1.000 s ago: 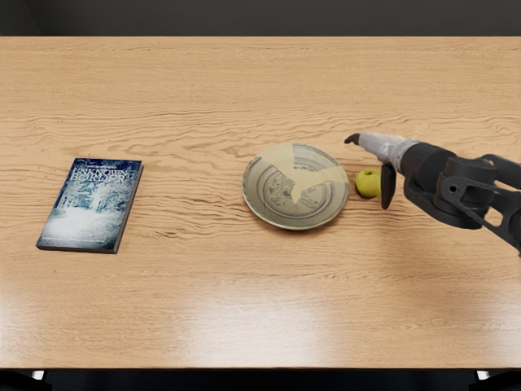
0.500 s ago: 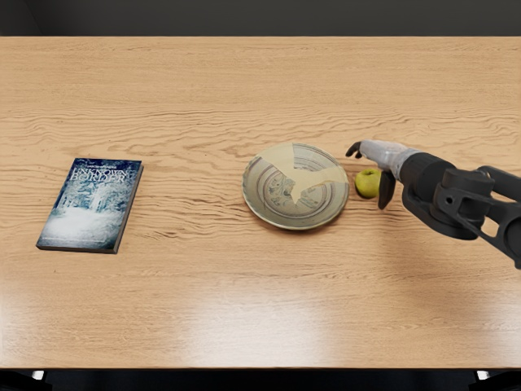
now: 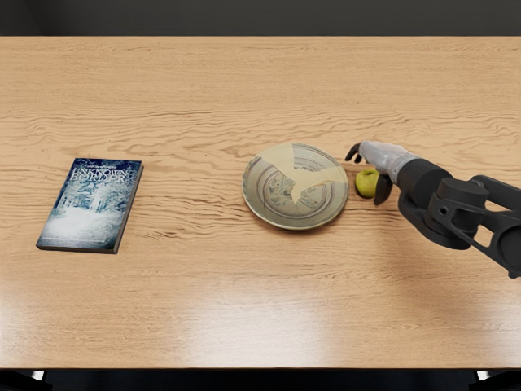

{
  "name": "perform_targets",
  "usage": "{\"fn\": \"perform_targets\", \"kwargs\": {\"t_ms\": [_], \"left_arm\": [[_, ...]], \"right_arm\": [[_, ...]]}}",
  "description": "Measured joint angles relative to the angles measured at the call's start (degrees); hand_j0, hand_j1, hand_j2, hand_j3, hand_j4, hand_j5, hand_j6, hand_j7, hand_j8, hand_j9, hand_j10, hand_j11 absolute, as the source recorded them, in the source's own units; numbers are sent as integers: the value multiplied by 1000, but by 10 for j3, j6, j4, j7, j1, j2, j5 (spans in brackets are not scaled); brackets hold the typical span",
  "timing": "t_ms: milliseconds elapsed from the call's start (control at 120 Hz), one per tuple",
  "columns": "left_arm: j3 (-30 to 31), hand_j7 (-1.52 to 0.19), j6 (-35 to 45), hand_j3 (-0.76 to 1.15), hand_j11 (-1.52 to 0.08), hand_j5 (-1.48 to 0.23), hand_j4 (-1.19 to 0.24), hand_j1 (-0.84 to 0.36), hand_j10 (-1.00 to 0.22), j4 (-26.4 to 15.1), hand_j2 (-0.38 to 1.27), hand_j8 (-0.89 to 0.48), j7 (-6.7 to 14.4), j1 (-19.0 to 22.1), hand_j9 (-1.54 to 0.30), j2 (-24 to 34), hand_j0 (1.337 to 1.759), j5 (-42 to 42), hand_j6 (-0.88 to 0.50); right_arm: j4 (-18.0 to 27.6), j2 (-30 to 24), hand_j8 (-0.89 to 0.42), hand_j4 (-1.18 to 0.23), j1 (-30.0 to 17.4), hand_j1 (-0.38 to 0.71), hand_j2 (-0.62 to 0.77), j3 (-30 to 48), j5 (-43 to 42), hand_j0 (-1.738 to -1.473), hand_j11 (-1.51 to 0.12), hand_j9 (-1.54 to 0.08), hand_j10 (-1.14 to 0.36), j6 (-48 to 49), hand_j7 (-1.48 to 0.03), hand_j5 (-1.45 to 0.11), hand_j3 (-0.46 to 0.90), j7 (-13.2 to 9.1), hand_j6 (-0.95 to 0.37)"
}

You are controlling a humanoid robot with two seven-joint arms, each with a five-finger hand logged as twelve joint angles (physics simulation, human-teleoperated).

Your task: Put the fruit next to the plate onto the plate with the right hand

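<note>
Head view, looking down at a slant on a wooden tabletop. The right arm comes in from the right edge, dark and jointed, and ends in the right hand just to the right of the plate.

The plate is round and shallow, with a pale glaze and a darker pattern, and it sits a little right of the middle of the tabletop with nothing on it. The fruit is a small yellow-green apple. It lies on the wood just beside the plate's right rim, close to touching it, though any gap is too fine to tell.

The hand sits around the apple from the far right side. Its fingers reach out toward the plate behind and above the fruit, dark tips bent slightly down. The thumb hangs down against the apple's right flank. The fingers are spread fairly wide and bracket the fruit rather than closing on it. The thumb looks to be touching or nearly touching the skin, and firm contact cannot be confirmed from this angle. The apple rests on the tabletop, not lifted.

Well apart on the left side lies a book, flat, with its bluish wintry cover facing up and slightly turned against the table's edge.
</note>
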Motion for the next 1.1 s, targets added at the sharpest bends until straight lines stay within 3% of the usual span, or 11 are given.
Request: {"fn": "perform_targets", "kwargs": {"t_ms": [425, 592, 942, 1100], "left_arm": [[0, 0, 0, 0, 0, 0, 0, 349, 0, 0, 0, 0, 0, 0, 0, 0, 1658, 0, 0], [0, 0, 0, 0, 0, 0, 0, 349, 0, 0, 0, 0, 0, 0, 0, 0, 1658, 0, 0], [0, 0, 0, 0, 0, 0, 0, 349, 0, 0, 0, 0, 0, 0, 0, 0, 1658, 0, 0], [0, 0, 0, 0, 0, 0, 0, 349, 0, 0, 0, 0, 0, 0, 0, 0, 1658, 0, 0]], "right_arm": [[-6, 3, -384, -384, -15, 106, -73, -1, -11, -1658, -496, -496, -383, -17, -495, -496, 0, 0, -385], [-8, 3, -453, -452, -17, 188, -85, 0, -10, -1658, -585, -585, -452, -18, -585, -585, 0, 0, -454], [-9, 3, -463, -644, -18, 269, 253, 4, -9, -1655, -823, -822, -634, -18, -820, -806, -1, 0, -480], [-10, 1, -435, -664, -18, 270, 288, 7, -6, -1655, -914, -911, -685, -18, -899, -905, 0, 0, -462]]}}
